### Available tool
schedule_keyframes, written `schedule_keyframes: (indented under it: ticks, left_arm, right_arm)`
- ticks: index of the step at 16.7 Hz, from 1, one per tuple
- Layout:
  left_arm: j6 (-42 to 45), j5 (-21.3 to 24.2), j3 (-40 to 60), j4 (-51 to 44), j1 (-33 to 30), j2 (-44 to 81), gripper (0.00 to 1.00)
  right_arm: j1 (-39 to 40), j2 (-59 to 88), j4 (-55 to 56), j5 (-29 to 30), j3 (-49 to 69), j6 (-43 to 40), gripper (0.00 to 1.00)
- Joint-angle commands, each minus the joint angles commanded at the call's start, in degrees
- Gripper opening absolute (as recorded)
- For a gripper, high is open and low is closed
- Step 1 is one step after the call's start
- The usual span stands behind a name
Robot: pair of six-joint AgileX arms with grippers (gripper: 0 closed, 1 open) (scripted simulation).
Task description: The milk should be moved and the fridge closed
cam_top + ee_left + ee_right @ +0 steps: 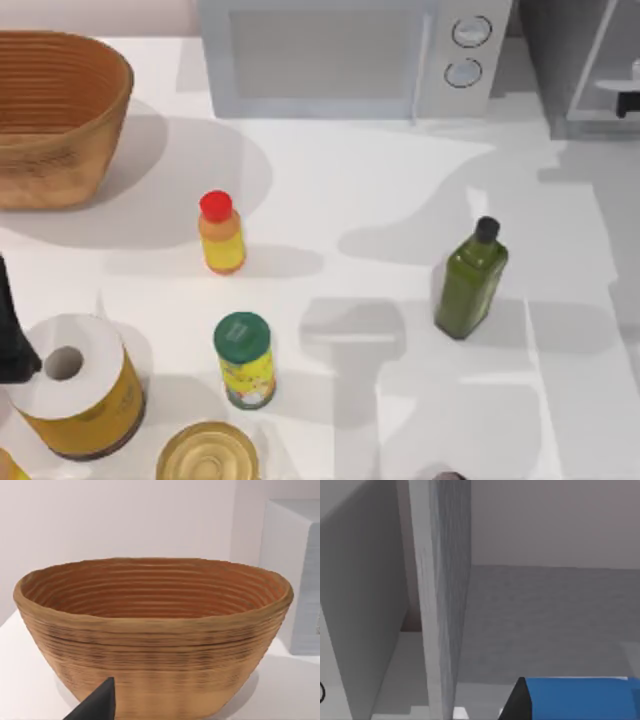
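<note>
While my left arm (12,330) sits parked at the table's near left by the wicker basket (150,630), my right gripper (520,700) reaches into the fridge (575,70) at the far right, the milk (580,697) touching its finger; whether it grips or has released, I cannot tell.

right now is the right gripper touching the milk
Touching. In the right wrist view a dark fingertip lies directly against the side of the milk's blue top, with no gap between them, in front of the fridge.
</note>
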Motion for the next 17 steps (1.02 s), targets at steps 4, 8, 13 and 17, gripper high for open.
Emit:
schedule_keyframes:
  ticks: [4, 8, 13, 17]
  left_arm:
    - [0.0, 0.0, 0.0, 0.0, 0.0, 0.0, 1.0]
    - [0.0, 0.0, 0.0, 0.0, 0.0, 0.0, 1.0]
    - [0.0, 0.0, 0.0, 0.0, 0.0, 0.0, 1.0]
    - [0.0, 0.0, 0.0, 0.0, 0.0, 0.0, 1.0]
  right_arm:
    - [-2.43, 9.61, -19.08, -2.38, 19.41, -1.55, 0.0]
    - [-5.41, 18.31, -38.7, -4.18, 37.94, -3.13, 0.0]
    - [-8.64, 25.57, -54.65, -5.22, 52.74, -4.41, 0.0]
    - [-9.29, 26.78, -57.04, -5.31, 55.09, -4.6, 0.0]
